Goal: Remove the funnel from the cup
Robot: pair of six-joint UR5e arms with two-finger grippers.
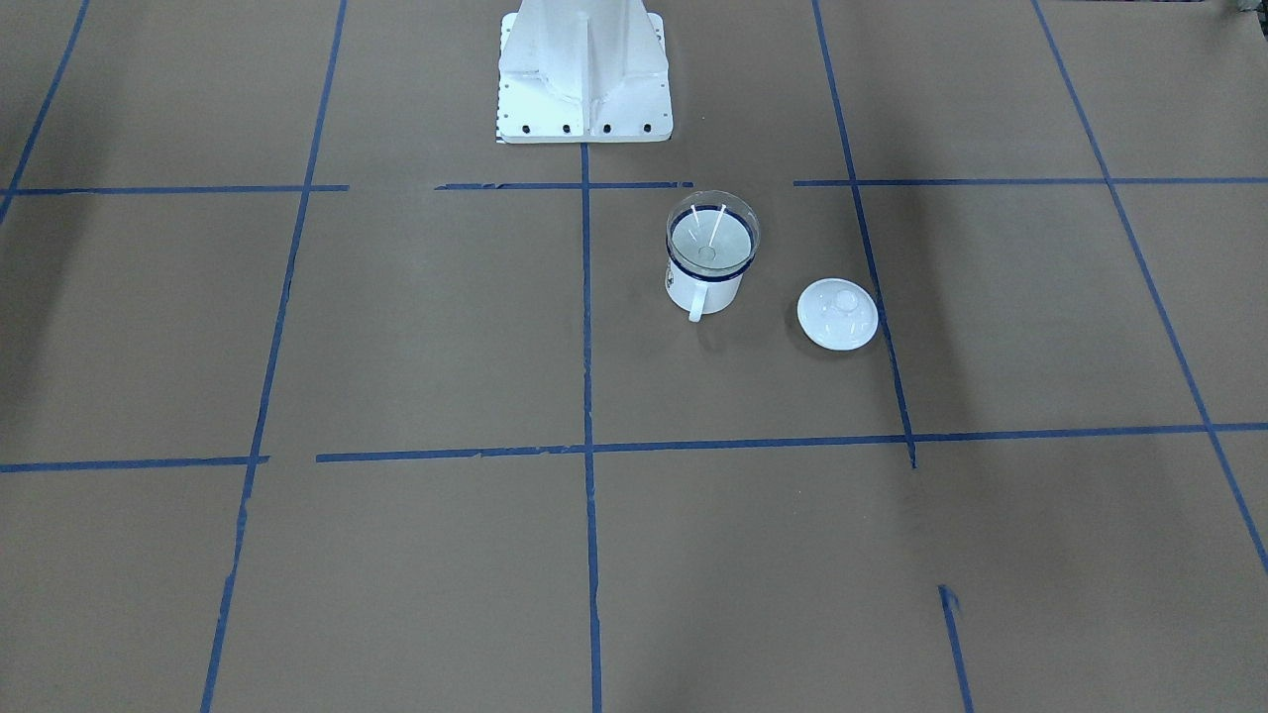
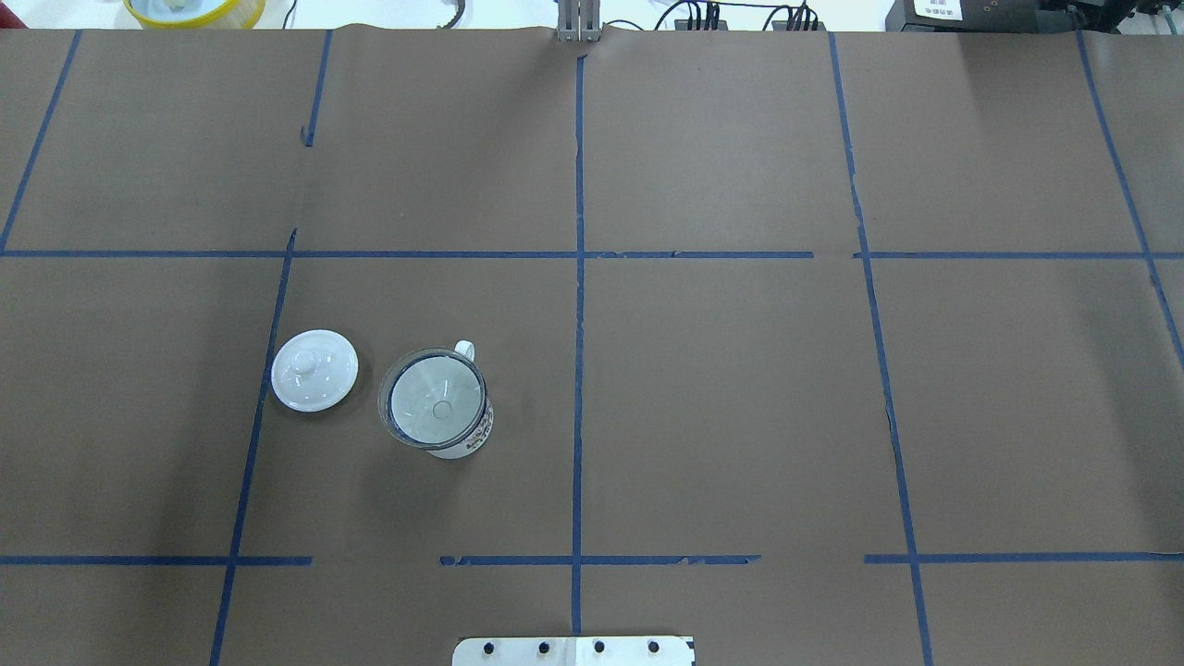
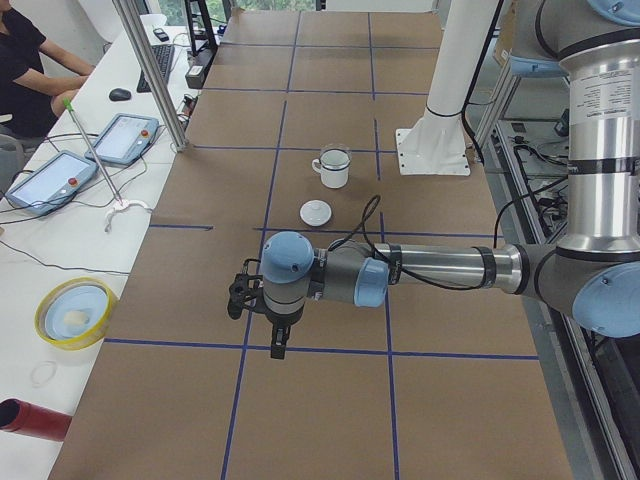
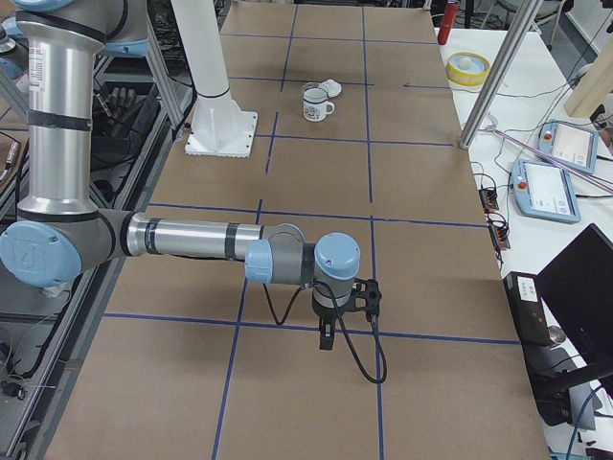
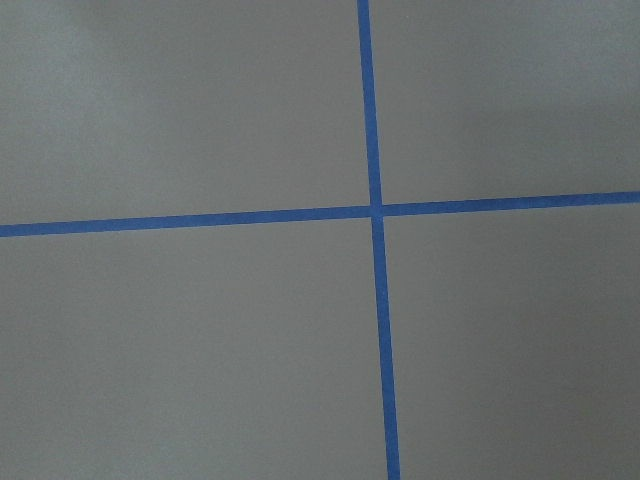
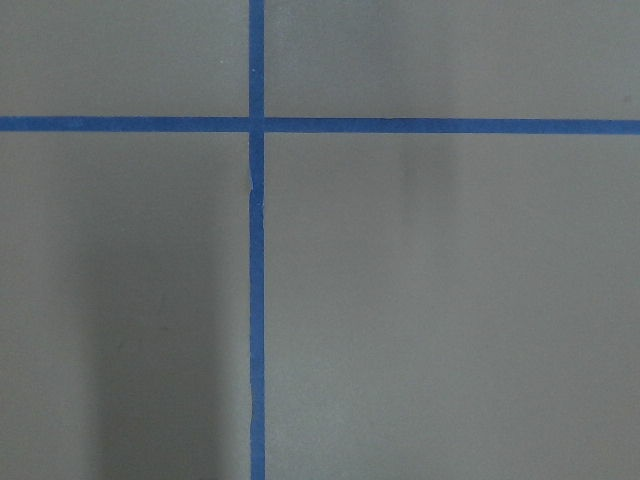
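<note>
Reach for the funnel (image 2: 435, 407), seated in the cup (image 2: 475, 437) left of centre in the overhead view, near a lid (image 2: 314, 370). Pinch the clear rim, lift straight up, avoid tipping the cup. Cannot tell finger state of left gripper (image 3: 277, 345) or right gripper (image 4: 327, 340).

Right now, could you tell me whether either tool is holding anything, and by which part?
Nothing is held. The funnel sits in the cup, the lid lies beside it, and the left tool and right tool hang far from them.
</note>
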